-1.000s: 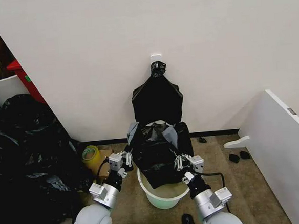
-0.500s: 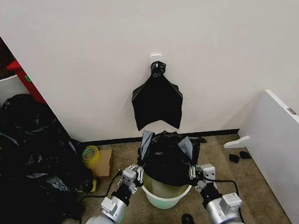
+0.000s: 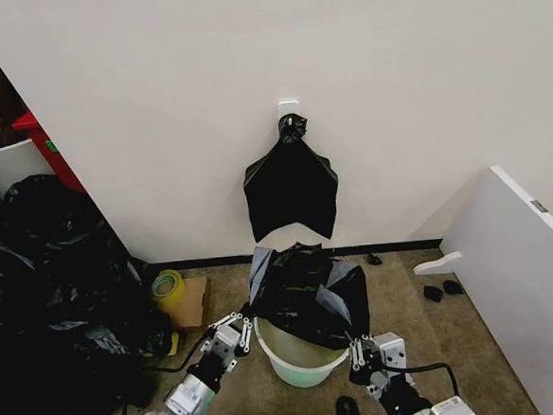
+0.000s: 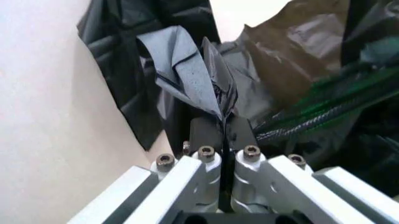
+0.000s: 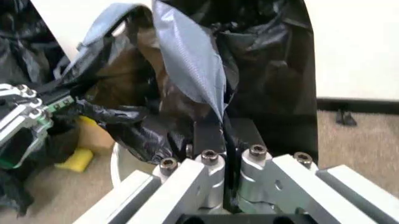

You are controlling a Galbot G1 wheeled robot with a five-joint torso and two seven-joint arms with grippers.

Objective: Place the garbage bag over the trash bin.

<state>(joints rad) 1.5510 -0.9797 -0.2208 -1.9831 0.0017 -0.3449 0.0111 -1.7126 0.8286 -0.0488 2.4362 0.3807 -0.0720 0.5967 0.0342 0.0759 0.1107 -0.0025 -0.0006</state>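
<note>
We see the garbage bag (image 3: 306, 291) lying puffed up over the top of the trash bin (image 3: 302, 362), and it hangs between our two grippers. Our left gripper (image 3: 238, 330) sits just beside the bin's rim, and its fingers (image 4: 206, 135) are pinched tight on a folded edge of the bag, which sticks up right past the fingertips. Our right gripper (image 3: 361, 354) is low at the other side of the bin, and it too is squeezed closed on a strip of the bag's edge, with the grey, shiny side of the plastic rising straight up from the tips. From the right wrist we can see the left gripper far across the bag, and the bin's white rim peeks out below the black plastic. Beyond both grippers, a flat black bundle (image 3: 291, 187) hangs on the wall (image 3: 391, 85). A yellow tape roll (image 3: 167, 286) sits on a cardboard box out past the left gripper.
</note>
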